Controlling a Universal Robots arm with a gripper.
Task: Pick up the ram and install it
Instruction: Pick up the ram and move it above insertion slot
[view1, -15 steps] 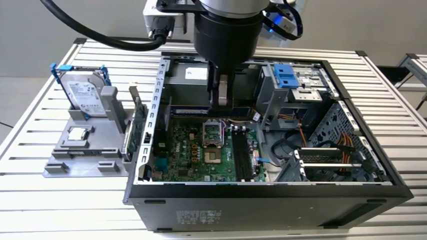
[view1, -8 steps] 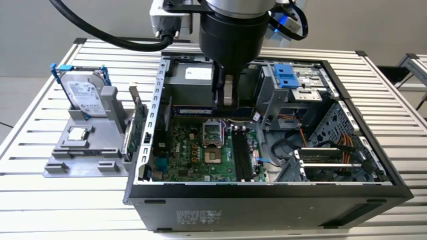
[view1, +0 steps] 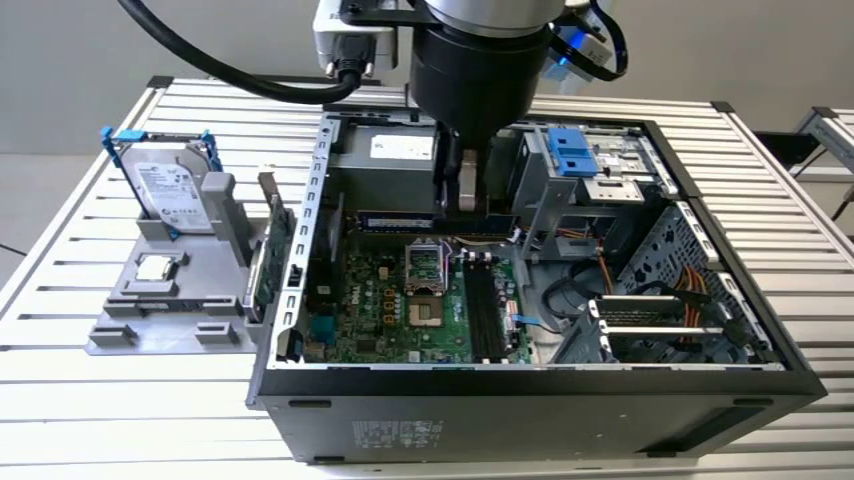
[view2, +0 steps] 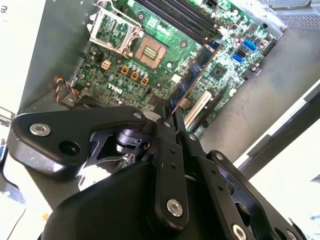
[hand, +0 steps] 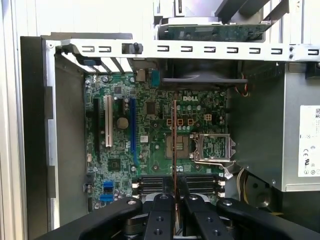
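My gripper (view1: 467, 205) is down inside the open computer case, shut on the ram (view1: 400, 222), a long thin dark stick with a blue label. The stick hangs level above the motherboard, between the power supply and the CPU socket. In the first wrist view the ram (hand: 174, 145) shows edge-on as a thin line rising from my gripper (hand: 174, 198). The second wrist view has the ram (view2: 192, 77) running out from my gripper (view2: 167, 109). The black memory slots (view1: 481, 305) (hand: 165, 183) lie crosswise to the stick, and it sits apart from them.
The case walls (view1: 314, 230) ring the motherboard. The power supply (view1: 387, 150) and a drive cage with blue clips (view1: 582, 152) stand at the far side, and orange cables (view1: 667, 290) lie at the exterior view's right. Outside are a hard drive (view1: 174, 195), a green card (view1: 274, 262) and a grey tray (view1: 147, 310).
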